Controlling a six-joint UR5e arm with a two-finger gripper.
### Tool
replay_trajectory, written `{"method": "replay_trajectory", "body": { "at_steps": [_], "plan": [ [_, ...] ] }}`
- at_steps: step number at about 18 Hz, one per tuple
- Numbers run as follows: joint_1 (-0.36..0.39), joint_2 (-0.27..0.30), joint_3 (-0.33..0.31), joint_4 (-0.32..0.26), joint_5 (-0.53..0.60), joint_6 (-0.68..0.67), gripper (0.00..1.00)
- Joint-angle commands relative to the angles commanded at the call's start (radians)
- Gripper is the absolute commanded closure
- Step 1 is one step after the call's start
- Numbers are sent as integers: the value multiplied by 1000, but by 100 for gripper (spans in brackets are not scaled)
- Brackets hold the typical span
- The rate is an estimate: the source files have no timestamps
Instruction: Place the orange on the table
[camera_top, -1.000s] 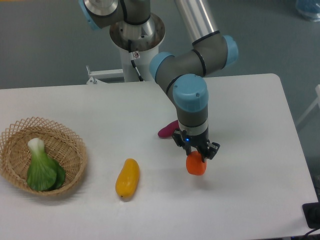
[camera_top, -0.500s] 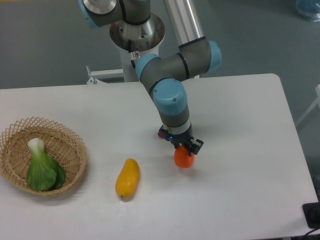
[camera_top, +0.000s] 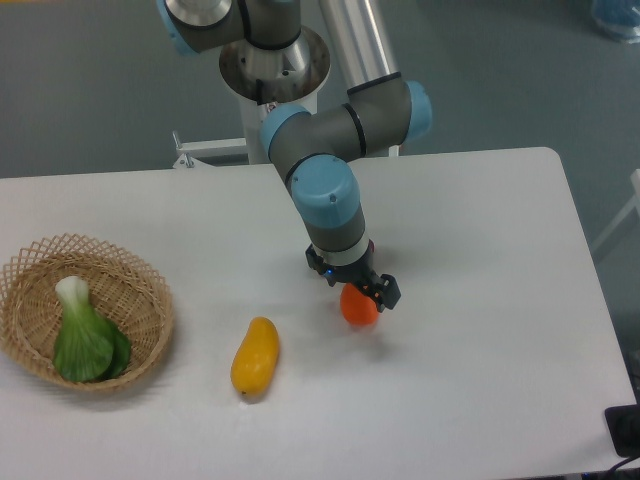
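Gripper (camera_top: 356, 291) fingers have opened over the orange (camera_top: 359, 307), which is just under them, low over the table (camera_top: 480, 330) and perhaps touching it. Over the last second the arm has carried the fruit leftward, toward the middle of the table, and has just released it. Left of the tool lies a yellow fruit (camera_top: 255, 356); far beyond that, a basket (camera_top: 150, 295) with greens (camera_top: 85, 335).
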Motion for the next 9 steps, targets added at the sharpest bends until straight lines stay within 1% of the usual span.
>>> {"method": "replay_trajectory", "body": {
  "at_steps": [2,5,9],
  "plan": [
    [11,6,11,-2,-54,-5,0],
    [34,23,12,-2,-97,1,0],
    [75,25,31,-3,-111,28,0]
  ]
}}
